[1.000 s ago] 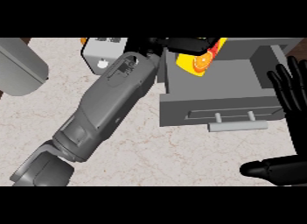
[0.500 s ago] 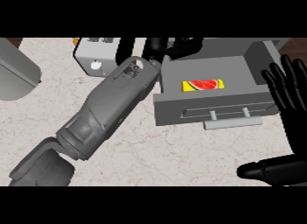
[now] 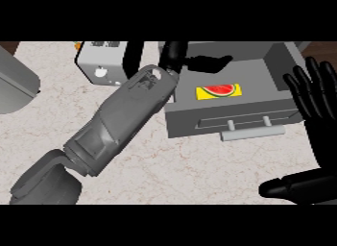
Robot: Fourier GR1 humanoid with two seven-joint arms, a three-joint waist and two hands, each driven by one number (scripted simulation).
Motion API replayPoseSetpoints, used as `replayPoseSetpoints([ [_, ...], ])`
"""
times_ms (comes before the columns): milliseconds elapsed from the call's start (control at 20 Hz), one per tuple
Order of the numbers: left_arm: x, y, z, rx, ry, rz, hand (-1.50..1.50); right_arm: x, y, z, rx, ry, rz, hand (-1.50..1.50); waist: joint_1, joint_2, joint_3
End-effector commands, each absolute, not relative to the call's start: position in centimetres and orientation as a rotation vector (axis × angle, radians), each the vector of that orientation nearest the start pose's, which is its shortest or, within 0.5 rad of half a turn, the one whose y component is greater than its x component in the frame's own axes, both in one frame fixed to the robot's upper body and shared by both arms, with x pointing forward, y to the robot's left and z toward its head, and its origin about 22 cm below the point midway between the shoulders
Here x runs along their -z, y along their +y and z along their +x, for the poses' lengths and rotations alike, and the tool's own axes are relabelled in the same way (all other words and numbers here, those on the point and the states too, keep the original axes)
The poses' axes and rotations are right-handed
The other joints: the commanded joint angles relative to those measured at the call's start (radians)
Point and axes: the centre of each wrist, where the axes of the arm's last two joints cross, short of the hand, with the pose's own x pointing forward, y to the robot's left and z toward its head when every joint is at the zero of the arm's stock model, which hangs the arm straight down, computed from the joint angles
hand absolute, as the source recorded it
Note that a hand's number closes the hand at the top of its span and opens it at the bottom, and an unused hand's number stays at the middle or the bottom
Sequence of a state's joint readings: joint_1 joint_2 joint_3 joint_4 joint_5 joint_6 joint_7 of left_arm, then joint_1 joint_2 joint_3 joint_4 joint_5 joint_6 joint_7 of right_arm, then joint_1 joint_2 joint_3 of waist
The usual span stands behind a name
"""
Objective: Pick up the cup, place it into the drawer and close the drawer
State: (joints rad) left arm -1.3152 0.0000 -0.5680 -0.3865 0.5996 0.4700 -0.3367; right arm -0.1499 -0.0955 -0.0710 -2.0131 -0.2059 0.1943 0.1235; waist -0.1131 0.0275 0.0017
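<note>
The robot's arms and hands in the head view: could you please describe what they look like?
Both robot hands are glossy black with slender, segmented fingers. The left robot hand sits at the end of a grey forearm, a rounded, boxy shell with a small dark marking near the wrist and a seam where it meets a darker grey elbow section. The right robot hand shows its fingers and a thick black thumb. No cables are visible.

Marbled counter [image 3: 199, 168] w/ grey drawer unit [image 3: 227, 115], small white appliance [image 3: 103, 62] at back.
</note>
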Motion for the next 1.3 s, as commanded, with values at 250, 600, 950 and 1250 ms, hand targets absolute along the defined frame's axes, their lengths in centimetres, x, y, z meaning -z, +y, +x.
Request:
replayPoseSetpoints([
  [250, -14.8, -0.5, 41.3, 0.223, -1.952, -0.219, -1.50, -14.9, -25.9, 23.7, -0.153, -2.010, 0.291, -1.50, 0.040, -0.017, -0.001],
  [600, -16.3, 0.0, 42.2, 0.112, -1.949, -0.345, -1.50, -15.3, -26.6, 24.1, -0.163, -2.004, 0.346, 1.50, 0.089, -0.022, -0.001],
  [950, -15.6, 4.7, 41.9, -0.033, -1.952, -0.309, -1.50, -15.3, -27.9, 21.8, -0.467, -1.978, 0.168, 1.50, 0.137, -0.038, -0.002],
  [1250, -13.4, 12.0, 40.7, -0.131, -1.918, -0.275, -1.50, -14.7, -27.3, 21.8, -0.568, -1.903, 0.069, 1.50, 0.149, -0.037, -0.002],
])
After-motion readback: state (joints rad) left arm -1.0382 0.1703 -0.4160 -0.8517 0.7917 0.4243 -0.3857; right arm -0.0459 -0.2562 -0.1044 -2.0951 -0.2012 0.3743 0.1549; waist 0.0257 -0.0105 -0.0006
